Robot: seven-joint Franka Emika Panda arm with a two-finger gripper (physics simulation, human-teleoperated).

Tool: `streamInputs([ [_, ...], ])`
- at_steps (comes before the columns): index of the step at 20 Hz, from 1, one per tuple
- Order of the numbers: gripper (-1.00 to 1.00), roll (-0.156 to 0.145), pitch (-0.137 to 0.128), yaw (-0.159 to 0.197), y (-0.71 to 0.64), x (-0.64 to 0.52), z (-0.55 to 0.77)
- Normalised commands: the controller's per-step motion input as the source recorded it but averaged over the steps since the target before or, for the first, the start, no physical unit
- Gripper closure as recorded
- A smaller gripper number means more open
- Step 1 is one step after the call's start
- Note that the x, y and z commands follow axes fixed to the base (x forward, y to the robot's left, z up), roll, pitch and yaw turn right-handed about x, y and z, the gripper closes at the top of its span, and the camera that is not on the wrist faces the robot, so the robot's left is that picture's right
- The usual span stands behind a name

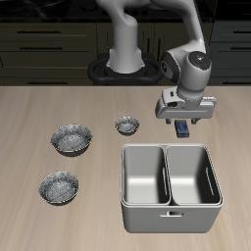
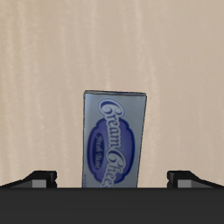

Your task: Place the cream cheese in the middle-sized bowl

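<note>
Wrist view: the cream cheese (image 2: 112,138) lies flat on the tabletop (image 2: 52,70) directly below the gripper (image 2: 112,179), centred between the two fingers (image 2: 42,178).
Fingers: spread wide, one tip off each side of the box, with clear gaps; nothing is pinched.
Cream cheese: a small pale blue-grey rectangular carton with a dark blue oval label in white script; flat faces and sharp edges, probably light and stiff.
Exterior view: the gripper (image 1: 183,116) hangs just above the box (image 1: 182,127), which sits behind the double-basin metal tray (image 1: 172,208).
Middle-sized bowl: the round speckled grey metal bowl (image 1: 59,186), well away from the fingers, across the tabletop and near its front edge.
Other bowls: a slightly wider speckled bowl (image 1: 73,139) and a tiny one (image 1: 126,125), the tiny one closest to the fingers.
Risk, grasp: closing too high could catch only the top edge, and the smooth carton could slip or twist.
Risk, target: the two larger bowls look alike, so the wider one could be mistaken for the goal.
Risk, carry: a low path could clip the tiny bowl.
</note>
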Motion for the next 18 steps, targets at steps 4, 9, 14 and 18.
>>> streamInputs([
  [4,-1.0,0.023,0.029,-0.031,0.0,-0.03,-0.13],
  [9,1.0,0.025,0.024,-0.028,-0.03,-0.02,-0.11],
  [14,1.0,0.001,0.002,-0.001,-0.04,-0.04,-0.06],
  [18,1.0,0.016,-0.002,-0.01,-0.04,-0.03,0.03],
])
